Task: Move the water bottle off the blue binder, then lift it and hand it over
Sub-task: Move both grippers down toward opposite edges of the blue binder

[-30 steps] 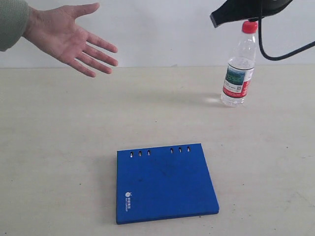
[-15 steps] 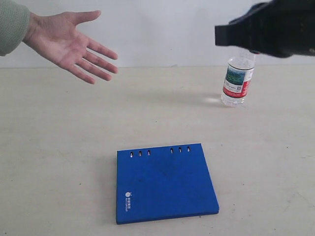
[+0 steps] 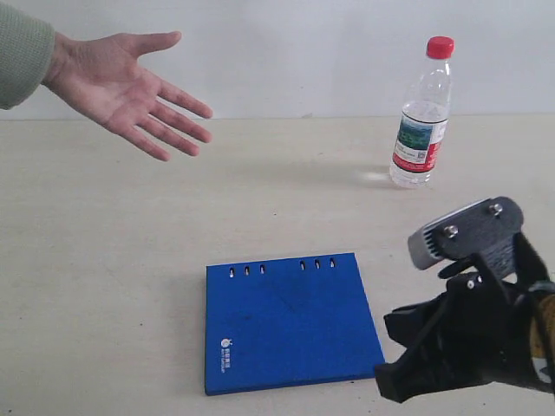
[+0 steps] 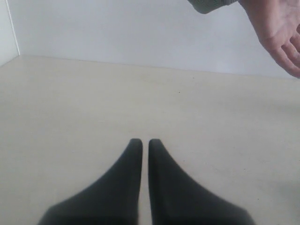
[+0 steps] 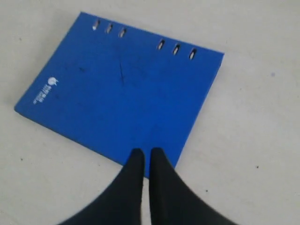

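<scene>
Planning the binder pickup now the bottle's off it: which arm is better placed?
Right, probably. The right claw, shut, hangs at the edge of the blue binder; the left claw sees only table and the person's hand.

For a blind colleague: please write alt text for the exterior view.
A blue binder lies flat on a beige table, the shut right pincer by its near corner. A water bottle stands upright farther back; an open hand is held out top left.

Your hardware, plus one sleeve
Your right arm is black, with a grey bracket carrying two screws and a yellowish band below that bracket. The left gripper and right gripper are black and tapered. The person's sleeve is grey-green knit.
</scene>
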You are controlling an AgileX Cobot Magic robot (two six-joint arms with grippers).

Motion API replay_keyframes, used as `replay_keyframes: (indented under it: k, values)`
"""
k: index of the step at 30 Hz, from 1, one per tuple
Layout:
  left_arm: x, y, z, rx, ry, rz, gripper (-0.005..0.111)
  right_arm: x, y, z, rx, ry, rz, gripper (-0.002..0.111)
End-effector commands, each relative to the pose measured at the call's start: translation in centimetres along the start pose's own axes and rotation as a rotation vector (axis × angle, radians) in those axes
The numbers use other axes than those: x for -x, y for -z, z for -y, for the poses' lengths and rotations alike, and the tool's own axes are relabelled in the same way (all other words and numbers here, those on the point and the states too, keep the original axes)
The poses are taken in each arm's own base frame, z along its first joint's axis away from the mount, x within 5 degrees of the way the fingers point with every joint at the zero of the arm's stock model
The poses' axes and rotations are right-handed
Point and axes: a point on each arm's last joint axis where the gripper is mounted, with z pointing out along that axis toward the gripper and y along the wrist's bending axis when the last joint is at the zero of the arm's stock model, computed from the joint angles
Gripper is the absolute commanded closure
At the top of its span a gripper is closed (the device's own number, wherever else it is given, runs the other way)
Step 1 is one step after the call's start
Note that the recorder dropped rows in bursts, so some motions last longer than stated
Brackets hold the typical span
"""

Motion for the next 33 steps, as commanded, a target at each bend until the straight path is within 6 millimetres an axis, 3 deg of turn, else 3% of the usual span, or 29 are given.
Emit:
replay_keyframes:
  k: [1,7,12,14,18,30,33]
  values:
    - [-0.1,0.0,0.1,-0.010,0.001,0.005,0.102,-0.1,-2.4,-0.2,-0.003,0.002,-0.083,0.108]
    - [-0.1,0.0,0.1,-0.010,0.001,0.005,0.102,1.0,-5.5,-0.8,0.042,0.002,-0.088,0.108]
    - [0.3,0.0,-0.1,0.015,-0.215,0.045,0.102,-0.1,-5.8,-0.9,0.000,0.030,-0.189,0.108]
    - [1.1,0.1,0.1,-0.001,-0.149,0.130,0.102,-0.6,-5.7,-1.4,-0.006,0.057,-0.227,0.108]
    - [2.6,0.4,0.2,-0.053,0.184,0.302,0.102,-0.7,-5.7,-2.9,0.050,0.103,-0.213,0.108]
    - [4.5,1.2,-0.3,-0.089,0.439,0.527,0.102,-2.0,-7.3,-2.6,0.008,0.121,-0.321,0.108]
    - [5.3,1.6,0.2,-0.127,0.360,0.529,0.102,-1.8,-7.5,-2.7,0.005,0.122,-0.323,0.108]
